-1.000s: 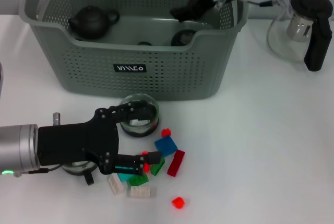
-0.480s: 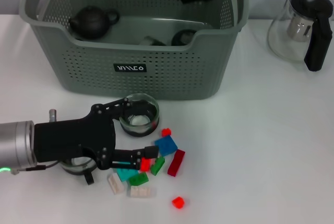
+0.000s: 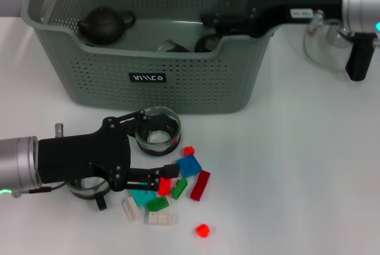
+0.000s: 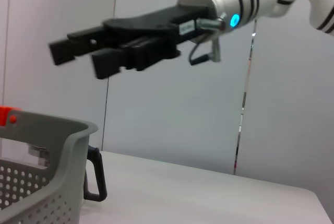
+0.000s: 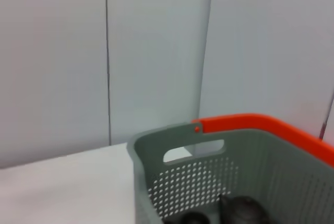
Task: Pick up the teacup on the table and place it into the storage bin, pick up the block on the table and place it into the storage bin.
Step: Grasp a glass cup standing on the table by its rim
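White desk [image 3: 309, 166], carrying the following. Storage bin [image 3: 148, 59]: grey-green perforated basket with orange clip at its far left corner and a black label on the near wall, standing at the far centre; contents include a dark teapot [image 3: 105, 24] in the left part and dark rounded items toward the right, partly hidden. Glass teacup [image 3: 158, 131]: upright on the desk just in front of the bin's near wall. Block cluster near the teacup, on its near right side: red block [image 3: 164, 186], blue block [image 3: 189, 165], dark red block [image 3: 200, 185], green block [image 3: 179, 189], teal block [image 3: 143, 197], two pale blocks nearest the robot, and small red pieces apart from the heap. Left end effector [image 3: 155, 150]: low over the desk at the left of the cluster, fingers parted; the far finger reaches along the teacup's rim, the near finger's tip overlaps the red block in the head view, held above it; nothing grasped. A second glass vessel lies partly under its body. Right end effector [image 3: 214, 17]: raised above the bin's right rear part, fingers spread apart and empty in the left wrist view. Glass pitcher [image 3: 332, 35] with black handle: on the desk just right of the bin.
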`<state>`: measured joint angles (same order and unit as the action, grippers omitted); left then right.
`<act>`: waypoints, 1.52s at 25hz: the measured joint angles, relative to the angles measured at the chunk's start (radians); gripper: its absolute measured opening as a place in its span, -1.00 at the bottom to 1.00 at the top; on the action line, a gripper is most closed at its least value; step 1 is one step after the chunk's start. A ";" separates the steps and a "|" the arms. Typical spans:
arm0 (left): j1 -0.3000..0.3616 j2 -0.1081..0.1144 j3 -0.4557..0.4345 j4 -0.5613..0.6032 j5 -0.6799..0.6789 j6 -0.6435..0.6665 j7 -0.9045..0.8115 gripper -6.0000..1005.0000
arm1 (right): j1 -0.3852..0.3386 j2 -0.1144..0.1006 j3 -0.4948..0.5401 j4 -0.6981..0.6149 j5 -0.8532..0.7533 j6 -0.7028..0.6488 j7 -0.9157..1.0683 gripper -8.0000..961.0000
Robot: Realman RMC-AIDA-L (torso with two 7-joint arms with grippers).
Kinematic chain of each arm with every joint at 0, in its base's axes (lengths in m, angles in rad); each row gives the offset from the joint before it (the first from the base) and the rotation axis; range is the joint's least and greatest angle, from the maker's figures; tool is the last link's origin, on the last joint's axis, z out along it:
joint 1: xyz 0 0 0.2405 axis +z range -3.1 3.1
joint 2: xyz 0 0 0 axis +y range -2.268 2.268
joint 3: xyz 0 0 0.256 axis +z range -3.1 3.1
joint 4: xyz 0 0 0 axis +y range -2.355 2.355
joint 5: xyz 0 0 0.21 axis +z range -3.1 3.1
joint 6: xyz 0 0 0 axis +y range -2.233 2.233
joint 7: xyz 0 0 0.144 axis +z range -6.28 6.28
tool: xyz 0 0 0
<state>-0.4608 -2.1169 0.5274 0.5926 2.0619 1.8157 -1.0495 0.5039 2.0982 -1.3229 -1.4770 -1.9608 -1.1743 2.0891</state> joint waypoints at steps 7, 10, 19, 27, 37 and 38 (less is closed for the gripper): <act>0.006 0.000 -0.026 0.002 0.006 0.002 0.003 0.70 | -0.051 -0.003 0.040 0.046 -0.010 -0.087 0.025 0.63; 0.012 0.002 -0.031 0.009 0.006 0.007 0.004 0.70 | -0.072 -0.004 0.043 0.050 -0.034 -0.148 0.001 0.63; 0.023 0.009 -0.035 0.022 0.009 0.007 -0.012 0.69 | -0.123 -0.002 0.060 0.137 -0.060 -0.344 -0.222 0.64; 0.049 0.010 -0.099 0.052 0.049 0.002 -0.049 0.69 | -0.102 0.000 0.068 0.344 0.043 -0.379 -0.444 0.63; 0.074 0.016 -0.141 0.269 0.162 0.004 -0.261 0.69 | -0.055 -0.008 0.131 0.432 0.065 -0.406 -0.476 0.63; 0.074 0.015 -0.140 0.289 0.173 0.002 -0.279 0.69 | -0.041 -0.009 0.139 0.452 0.065 -0.409 -0.470 0.63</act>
<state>-0.3873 -2.1014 0.3873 0.8813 2.2352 1.8182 -1.3285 0.4630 2.0888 -1.1838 -1.0255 -1.8959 -1.5834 1.6190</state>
